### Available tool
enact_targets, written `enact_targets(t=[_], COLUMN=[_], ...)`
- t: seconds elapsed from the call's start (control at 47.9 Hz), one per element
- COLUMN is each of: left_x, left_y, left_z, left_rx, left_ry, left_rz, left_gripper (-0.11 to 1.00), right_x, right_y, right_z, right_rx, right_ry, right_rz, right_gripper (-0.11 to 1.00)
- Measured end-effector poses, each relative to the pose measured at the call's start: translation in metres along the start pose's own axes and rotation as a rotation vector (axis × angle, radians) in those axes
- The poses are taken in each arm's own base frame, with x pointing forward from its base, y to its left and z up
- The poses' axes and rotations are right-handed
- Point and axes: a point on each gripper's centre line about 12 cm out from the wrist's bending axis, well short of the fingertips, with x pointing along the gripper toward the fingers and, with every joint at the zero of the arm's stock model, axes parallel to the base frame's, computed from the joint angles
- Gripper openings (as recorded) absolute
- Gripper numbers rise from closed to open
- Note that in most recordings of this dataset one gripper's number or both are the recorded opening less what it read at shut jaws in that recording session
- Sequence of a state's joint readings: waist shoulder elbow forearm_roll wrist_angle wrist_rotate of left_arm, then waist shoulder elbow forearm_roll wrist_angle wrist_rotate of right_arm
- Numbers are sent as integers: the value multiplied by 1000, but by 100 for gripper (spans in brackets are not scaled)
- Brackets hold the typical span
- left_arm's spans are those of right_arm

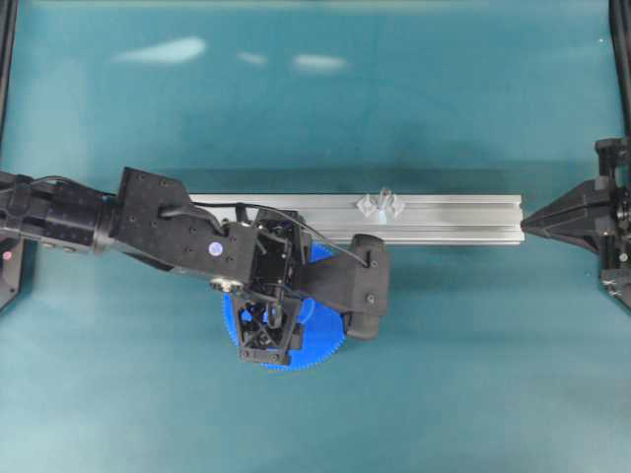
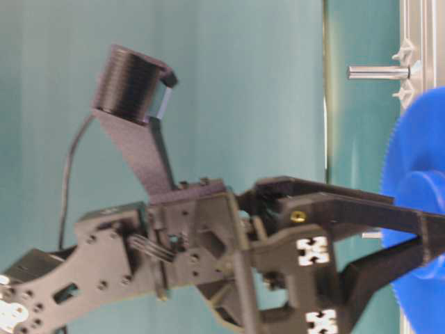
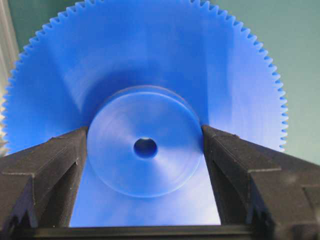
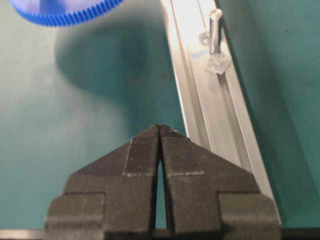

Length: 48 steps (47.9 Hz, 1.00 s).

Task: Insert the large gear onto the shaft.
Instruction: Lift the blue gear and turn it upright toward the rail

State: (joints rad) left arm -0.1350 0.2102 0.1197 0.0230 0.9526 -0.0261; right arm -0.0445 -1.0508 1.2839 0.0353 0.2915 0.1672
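Plainly, large gear (image 3: 145,100) carries no lettering.

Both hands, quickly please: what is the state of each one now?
Left hand: closed on the hub of the large gear.
Right hand: closed, holding nothing.

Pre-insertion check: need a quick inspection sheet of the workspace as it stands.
Surface: teal table, with an aluminium rail lying on it.
Job's things: large gear clamped by its hub, not yet on the shaft, which stands on the rail off to the gear's side.
Clutter: nothing seen.
Grippers: left tool shut on the gear; right tool shut, empty, near the rail's end.
Cables: black lead on the left arm.
Surroundings: dark frame posts at the edges.
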Motion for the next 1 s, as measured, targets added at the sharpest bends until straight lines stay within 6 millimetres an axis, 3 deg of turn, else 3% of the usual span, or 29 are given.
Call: enact_targets(t=[0.355,0.522,0.856,1.003], left_x=[-33,-44,-63,-60], left_y=[33,40,61,69], left_z=[25,34,47,53], left_rx=[-57,-50,-51,-40], left_ry=[-46,-73,-122,-93], left_rz=[26,31,51,56], left_gripper=[77,77,77,77], right_x=[-1,-2,-1,-2], right_y=[0,0,-1,-1], right_z=[-3,-2,-3,-2], right_rx=[0,-5,-6,-4], right_ry=[17,14,16,13], right_rz=[-3,-2,-4,-4], right_gripper=[5,5,5,5])
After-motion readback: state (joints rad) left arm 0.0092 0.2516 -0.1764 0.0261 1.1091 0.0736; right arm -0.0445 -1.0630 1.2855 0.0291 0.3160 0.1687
